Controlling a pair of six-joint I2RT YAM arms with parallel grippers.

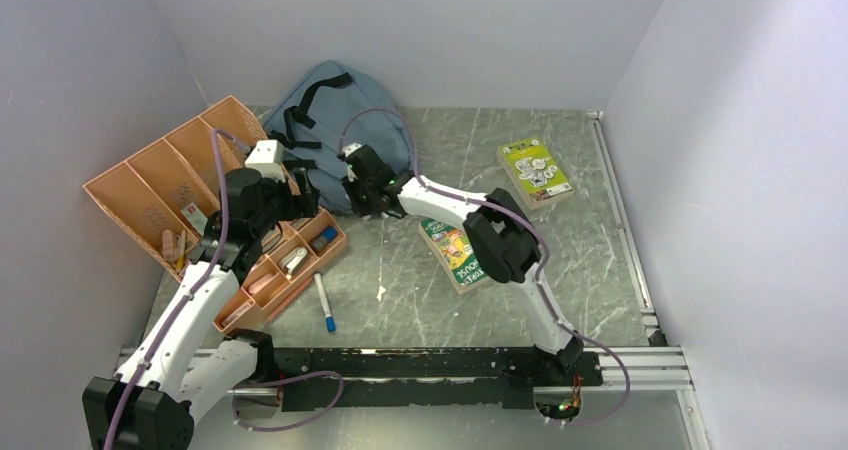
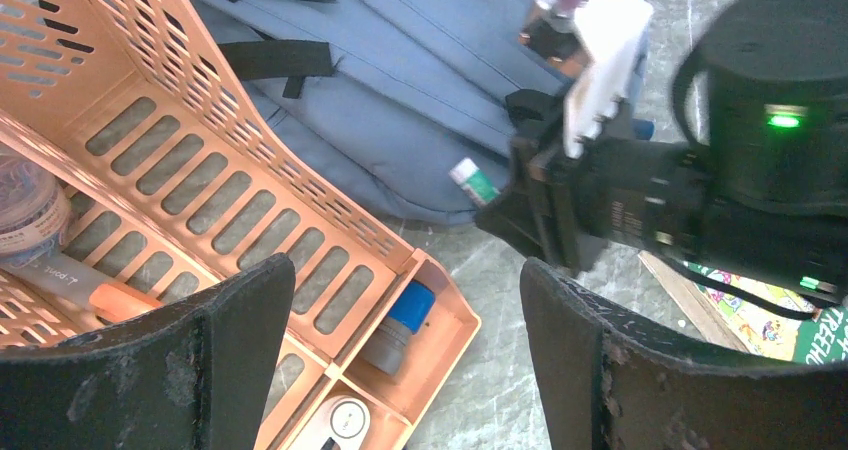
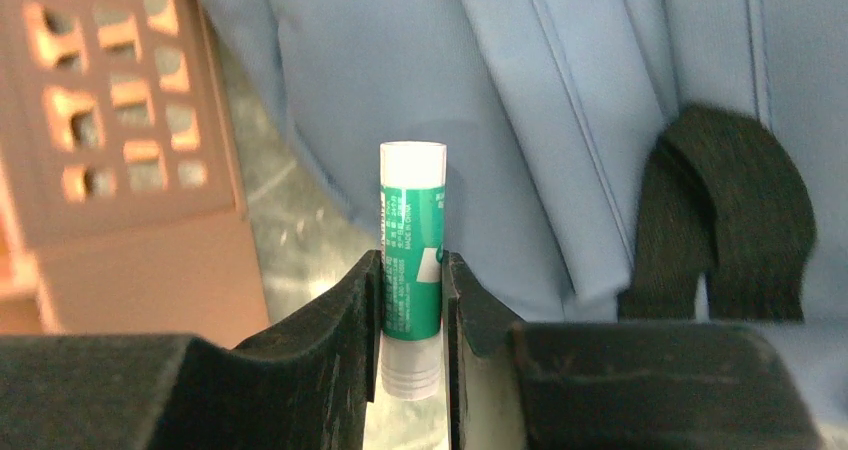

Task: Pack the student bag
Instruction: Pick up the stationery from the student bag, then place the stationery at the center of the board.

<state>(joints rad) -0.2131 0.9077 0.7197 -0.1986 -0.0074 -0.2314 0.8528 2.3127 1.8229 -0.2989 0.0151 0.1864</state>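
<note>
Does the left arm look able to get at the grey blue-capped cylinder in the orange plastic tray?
Probably yes. The open left gripper hangs above the grey blue-capped cylinder, which lies uncovered in a compartment of the orange plastic tray; the compartment walls stand close around it.

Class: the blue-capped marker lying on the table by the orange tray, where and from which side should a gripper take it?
Take the marker mid-barrel, on the white part, from straight above, fingers closing across its width. It lies flat on the table, thin and round, so a top-down pinch suits best.
</note>
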